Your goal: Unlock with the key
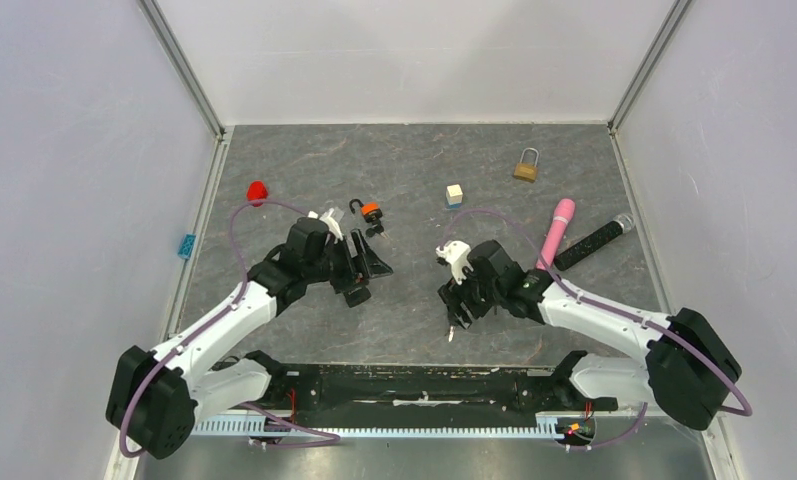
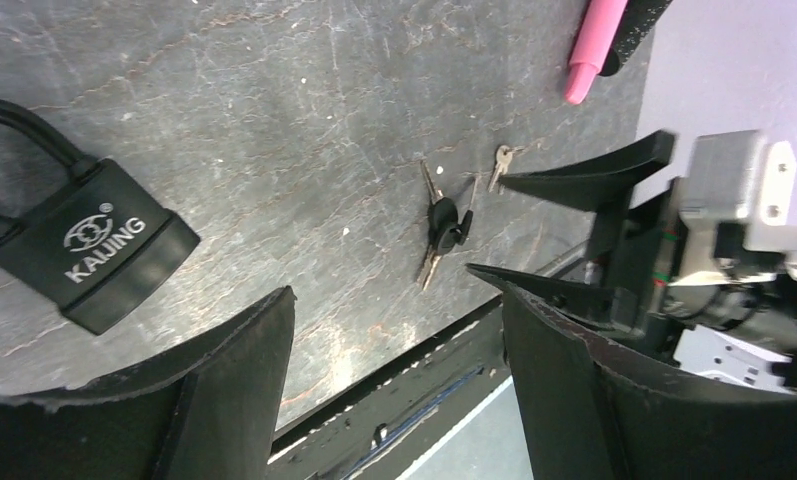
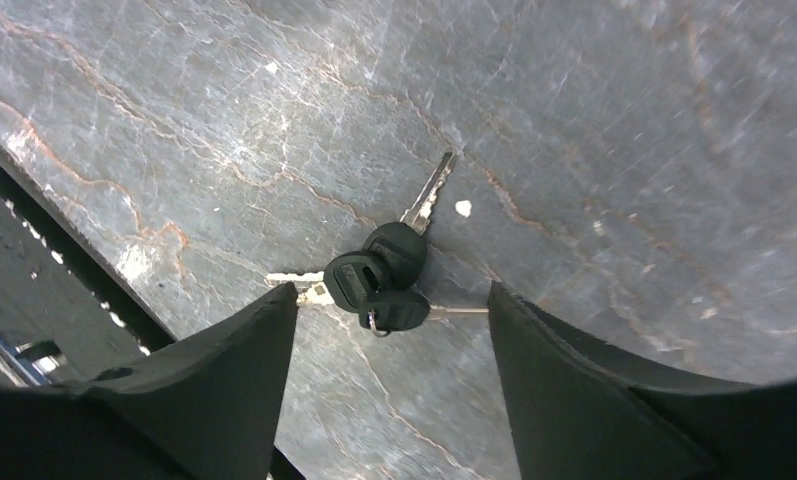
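A bunch of keys with black heads lies flat on the grey table, just beyond and between the fingertips of my right gripper, which is open and empty and hovers low over it. The bunch also shows in the left wrist view, with a single small key beside it. A black KAIJING padlock lies closed on the table left of my left gripper, which is open and empty. In the top view the left gripper and right gripper face each other mid-table.
An orange padlock, a brass padlock, a red object, a small cube, a pink marker and a black marker lie farther back. The table's near edge runs close below both grippers.
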### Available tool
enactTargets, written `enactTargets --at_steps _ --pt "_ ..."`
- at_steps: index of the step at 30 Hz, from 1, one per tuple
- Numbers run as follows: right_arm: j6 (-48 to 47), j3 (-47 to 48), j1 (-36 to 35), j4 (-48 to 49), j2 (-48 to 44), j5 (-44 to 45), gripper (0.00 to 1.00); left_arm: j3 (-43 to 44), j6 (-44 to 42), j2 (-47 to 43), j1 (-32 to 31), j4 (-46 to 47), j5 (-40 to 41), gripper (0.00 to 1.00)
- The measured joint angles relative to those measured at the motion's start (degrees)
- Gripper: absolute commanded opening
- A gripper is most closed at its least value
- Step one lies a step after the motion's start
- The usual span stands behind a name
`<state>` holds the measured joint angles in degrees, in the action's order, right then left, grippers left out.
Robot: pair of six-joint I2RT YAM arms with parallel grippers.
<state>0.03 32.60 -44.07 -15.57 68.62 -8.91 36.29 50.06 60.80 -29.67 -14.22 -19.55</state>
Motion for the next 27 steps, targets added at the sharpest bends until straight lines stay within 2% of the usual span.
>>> enactTargets --at_steps 1,2,7,10,17,20,27 --pt "-0.48 1.46 0.00 -1.70 0.15 0.02 0.85 0.52 -0.92 -0.39 -0.02 -1.36 0.50 0.80" --pt "-1.20 3.41 0.00 -3.82 0.57 0.04 0.85 1.20 -1.77 -0.81 -0.04 -2.75 1.29 0.80" --pt "-2.45 12.92 -0.04 -11.34 5.79 1.84 0.75 4.52 -5.20 -3.72 -0.04 -8.63 4.87 0.80" --pt "0.70 15.30 -0.07 -14.21 8.39 2.54 0.69 5.40 -6.51 -5.79 -0.04 -10.97 6.69 0.80" --pt "7.76 16.11 -2.69 -19.30 12.59 3.93 0.66 5.40 -6.95 -7.23 -0.04 -14.53 7.52 0.80" --pt "11.69 16.11 -2.82 -20.85 14.25 5.14 0.68 5.40 -6.99 -7.50 -0.04 -15.28 7.52 0.80" --pt "21.81 12.94 -2.80 -17.33 14.80 8.57 0.65 5.18 -6.99 -9.07 -0.04 -15.82 7.52 0.80"
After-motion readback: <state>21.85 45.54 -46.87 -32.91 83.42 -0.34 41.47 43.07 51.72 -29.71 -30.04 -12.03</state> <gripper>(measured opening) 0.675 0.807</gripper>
